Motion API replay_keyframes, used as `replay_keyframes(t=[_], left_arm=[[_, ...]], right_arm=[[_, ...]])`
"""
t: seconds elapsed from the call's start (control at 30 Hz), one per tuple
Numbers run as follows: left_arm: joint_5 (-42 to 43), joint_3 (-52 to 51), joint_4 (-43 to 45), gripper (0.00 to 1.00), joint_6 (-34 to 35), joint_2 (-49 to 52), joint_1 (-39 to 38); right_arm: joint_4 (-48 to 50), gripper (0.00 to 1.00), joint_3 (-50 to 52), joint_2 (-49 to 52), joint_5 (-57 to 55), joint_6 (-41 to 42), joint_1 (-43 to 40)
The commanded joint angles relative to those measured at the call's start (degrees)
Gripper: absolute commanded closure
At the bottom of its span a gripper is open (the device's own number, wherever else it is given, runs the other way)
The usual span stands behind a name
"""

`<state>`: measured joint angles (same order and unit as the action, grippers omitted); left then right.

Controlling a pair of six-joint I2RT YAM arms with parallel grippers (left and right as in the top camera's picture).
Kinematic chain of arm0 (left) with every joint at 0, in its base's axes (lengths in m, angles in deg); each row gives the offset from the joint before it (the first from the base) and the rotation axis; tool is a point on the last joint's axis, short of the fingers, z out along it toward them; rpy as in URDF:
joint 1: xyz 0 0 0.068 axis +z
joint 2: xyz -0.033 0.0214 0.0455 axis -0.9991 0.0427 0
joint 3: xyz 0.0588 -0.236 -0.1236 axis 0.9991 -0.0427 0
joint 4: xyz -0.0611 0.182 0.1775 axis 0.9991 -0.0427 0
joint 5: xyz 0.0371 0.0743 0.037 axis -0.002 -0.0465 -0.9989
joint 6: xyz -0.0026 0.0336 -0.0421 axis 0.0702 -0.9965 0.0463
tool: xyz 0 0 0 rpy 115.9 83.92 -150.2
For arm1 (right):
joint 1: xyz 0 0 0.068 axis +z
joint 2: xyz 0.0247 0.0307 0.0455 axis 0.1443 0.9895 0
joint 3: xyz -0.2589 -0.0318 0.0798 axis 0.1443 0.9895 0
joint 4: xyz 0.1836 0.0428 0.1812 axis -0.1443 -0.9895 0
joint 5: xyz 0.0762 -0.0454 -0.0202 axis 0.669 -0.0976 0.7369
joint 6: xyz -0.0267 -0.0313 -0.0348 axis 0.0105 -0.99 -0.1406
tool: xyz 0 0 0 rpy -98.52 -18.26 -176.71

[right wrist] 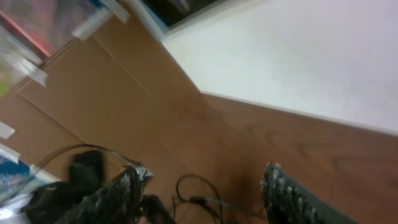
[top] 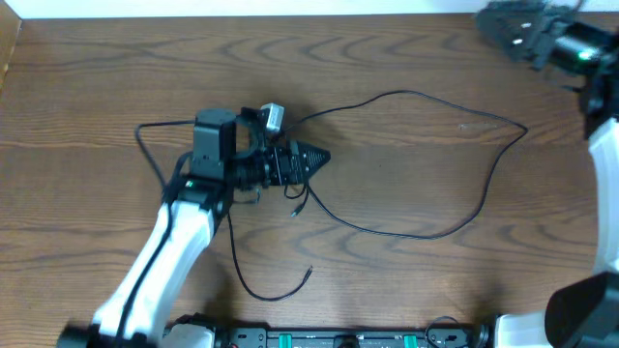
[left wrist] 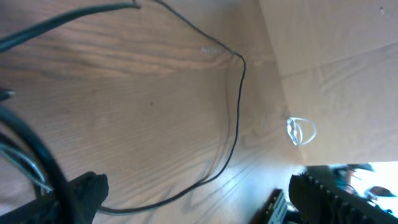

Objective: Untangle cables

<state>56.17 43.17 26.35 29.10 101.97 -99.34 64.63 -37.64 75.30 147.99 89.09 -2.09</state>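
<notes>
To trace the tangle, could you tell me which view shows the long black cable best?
Overhead: the cable shows its whole loop. The left wrist view catches only one bend of the cable; the right wrist view shows none clearly.

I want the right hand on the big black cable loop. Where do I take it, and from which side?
Probably at the sharp bend nearest the right hand: the cable lies there flat and alone on bare table, well away from the left hand and the strands crowded around it. Come straight down, hand open across the strand.
</notes>
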Motion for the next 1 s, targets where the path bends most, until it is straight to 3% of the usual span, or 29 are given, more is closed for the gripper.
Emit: replay_keyframes(t=[0.0,0.3,0.7,0.97], left_arm=[[-7.48,-0.02,-3.45,0.02,-3.78,-8.33,-1.25],[-9.70,-0.02,-4.87,0.02,-4.00,-22.32,-1.31],[-34.07,-0.02,-17.99,0.02,-3.93,-24.17,-1.31],[-50.99,-0.02,-24.94,0.02,-3.93,-21.99,-1.31]], right_arm=[[-4.44,0.36,-0.35,2.08,-5.66,-8.63,3.78],[-9.05,0.34,-0.35,9.53,-6.67,-13.03,15.17],[-9.49,0.34,-0.28,17.14,-10.56,-17.53,26.25],[-11.76,0.33,-0.13,19.58,-28.63,-17.97,33.51]])
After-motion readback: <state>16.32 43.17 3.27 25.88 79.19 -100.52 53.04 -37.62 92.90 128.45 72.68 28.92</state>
